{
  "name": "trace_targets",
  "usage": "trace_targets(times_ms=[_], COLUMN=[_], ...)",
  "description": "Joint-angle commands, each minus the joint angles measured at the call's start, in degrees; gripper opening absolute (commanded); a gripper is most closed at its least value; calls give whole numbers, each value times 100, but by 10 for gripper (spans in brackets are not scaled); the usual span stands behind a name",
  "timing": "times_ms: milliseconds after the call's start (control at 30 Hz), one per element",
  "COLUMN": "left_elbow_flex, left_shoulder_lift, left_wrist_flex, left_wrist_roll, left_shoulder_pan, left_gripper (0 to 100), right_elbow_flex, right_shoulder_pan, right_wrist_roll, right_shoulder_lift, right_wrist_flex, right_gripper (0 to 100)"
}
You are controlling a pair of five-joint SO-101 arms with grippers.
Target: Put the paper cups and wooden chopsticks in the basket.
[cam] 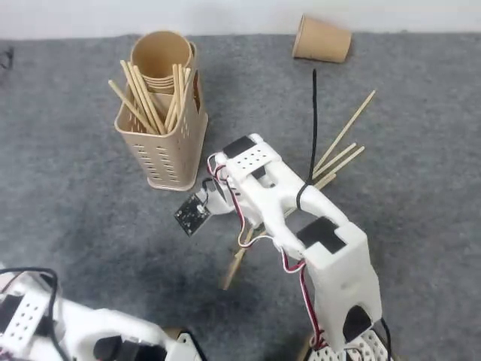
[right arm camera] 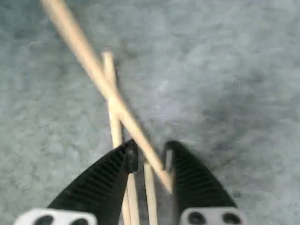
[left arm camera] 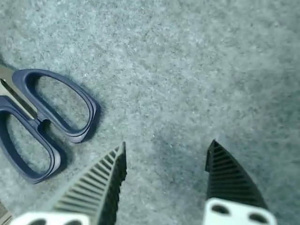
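A beige slotted basket [cam: 169,150] stands upright at the back left, holding stacked paper cups [cam: 160,53] and several wooden chopsticks [cam: 143,98]. Another paper cup [cam: 322,39] lies on its side at the far edge. Loose chopsticks [cam: 342,143] lie fanned on the grey carpet, running under my right arm [cam: 301,218]. In the right wrist view my right gripper [right arm camera: 151,157] is closing around the end of a chopstick that crosses others just above the carpet. My left gripper [left arm camera: 166,157] hangs open over bare carpet.
Blue-handled scissors [left arm camera: 42,126] lie on the carpet beside the left gripper. The left arm [cam: 75,331] sits at the near left corner. A black cable [cam: 314,120] rises from the right arm. Bare carpet lies left of the basket.
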Motion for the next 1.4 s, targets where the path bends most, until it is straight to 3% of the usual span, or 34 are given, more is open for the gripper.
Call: trace_targets(times_ms=[0, 267, 433, 900, 1367], left_elbow_flex=[-22, -22, -22, -13, -13], left_shoulder_lift=[0, 0, 0, 0, 0], left_wrist_flex=[-114, -114, -114, -114, -114], left_wrist_roll=[-44, -44, -44, -44, -44], left_shoulder_pan=[18, 18, 26, 26, 26], left_gripper=[261, 261, 261, 261, 261], right_elbow_flex=[-97, -97, -211, -1486, -1486], right_shoulder_pan=[66, 92, 251, 259, 101], right_wrist_roll=[62, 35, -870, -2857, -8993], right_shoulder_lift=[22, 31, -119, -3521, -4180], right_wrist_flex=[92, 13, -637, 40, -3881], right_gripper=[6, 7, 7, 7, 7])
